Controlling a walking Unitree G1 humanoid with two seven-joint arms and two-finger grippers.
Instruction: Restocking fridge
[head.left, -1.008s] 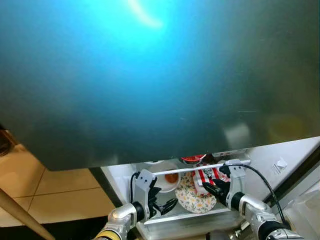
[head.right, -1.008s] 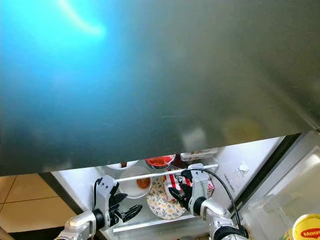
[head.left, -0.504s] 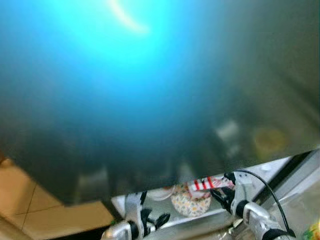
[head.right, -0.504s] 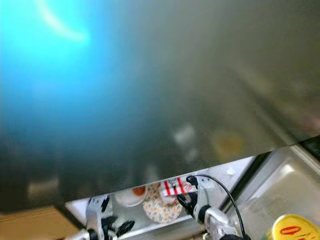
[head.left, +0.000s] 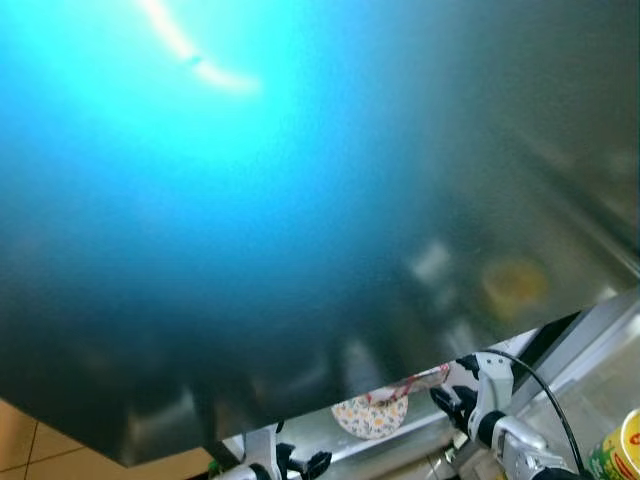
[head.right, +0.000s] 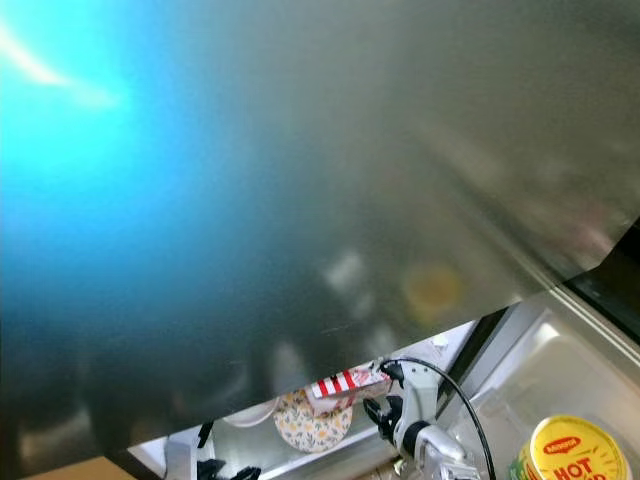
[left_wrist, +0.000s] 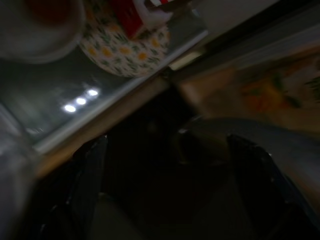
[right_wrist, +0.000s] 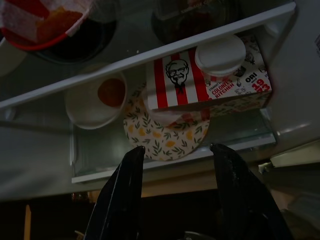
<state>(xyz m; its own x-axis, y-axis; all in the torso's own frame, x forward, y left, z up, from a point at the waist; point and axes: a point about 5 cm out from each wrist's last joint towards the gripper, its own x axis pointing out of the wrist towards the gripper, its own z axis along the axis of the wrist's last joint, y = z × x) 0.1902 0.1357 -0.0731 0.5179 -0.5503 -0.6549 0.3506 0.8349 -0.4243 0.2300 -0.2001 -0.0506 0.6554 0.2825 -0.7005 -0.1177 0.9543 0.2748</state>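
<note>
Nearest to us, our right gripper (right_wrist: 172, 192) hangs just outside the fridge with its two fingers (right_wrist: 117, 195) spread apart and holding nothing; in the head view it sits at about five o'clock (head.left: 452, 400). Our left gripper (left_wrist: 170, 175) is low at about seven o'clock, in front of the shelf edge (left_wrist: 125, 107), its fingers also apart and empty, though that view is dark and blurred.

Just past the fingers lies the glass shelf (right_wrist: 100, 145). On it sits a floral plate (right_wrist: 165, 135), and on the plate rests a red-and-white striped box (right_wrist: 200, 82) with a small white tub (right_wrist: 220, 54) on top. At nine o'clock of the plate, just beside it, stands a white bowl (right_wrist: 95, 102) with something orange inside.

Farther in, on the shelf above, at eleven o'clock, is a red-rimmed bowl (right_wrist: 47, 27).

At the far right, at four o'clock, a yellow jar lid (head.right: 575, 450) shows in the door rack (head.right: 520, 370). The blurred, blue-lit door (head.left: 300, 200) looms over everything.
</note>
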